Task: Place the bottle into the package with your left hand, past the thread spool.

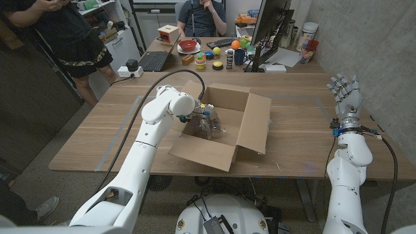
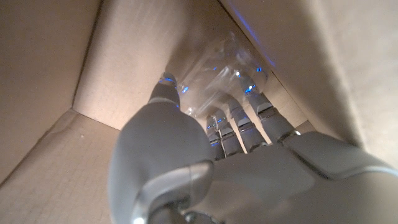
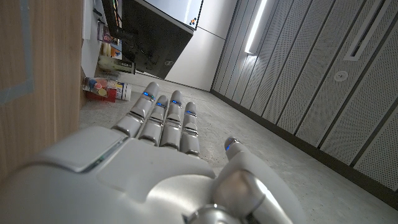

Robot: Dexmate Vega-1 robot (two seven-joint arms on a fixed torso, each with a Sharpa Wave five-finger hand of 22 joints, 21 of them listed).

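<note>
An open cardboard package (image 1: 218,155) stands in the middle of the wooden table. My left hand (image 1: 196,115) reaches down into it and is letting go of a clear plastic bottle (image 1: 212,125), which lies tilted just above the package floor. In the left wrist view my fingers (image 2: 239,127) are opening around the bottle (image 2: 214,65) between the cardboard walls (image 2: 50,68). My right hand (image 1: 345,95) stands upright at the table's right edge, fingers spread and holding nothing; its fingers (image 3: 163,118) reach out straight in the right wrist view.
The package's right flap (image 1: 257,123) stands open and wide. The table's far end is crowded: a laptop (image 1: 154,60), a red bowl (image 1: 188,45), fruit, a mug and a monitor (image 1: 270,26). One person stands at far left (image 1: 65,29), another sits behind (image 1: 203,16).
</note>
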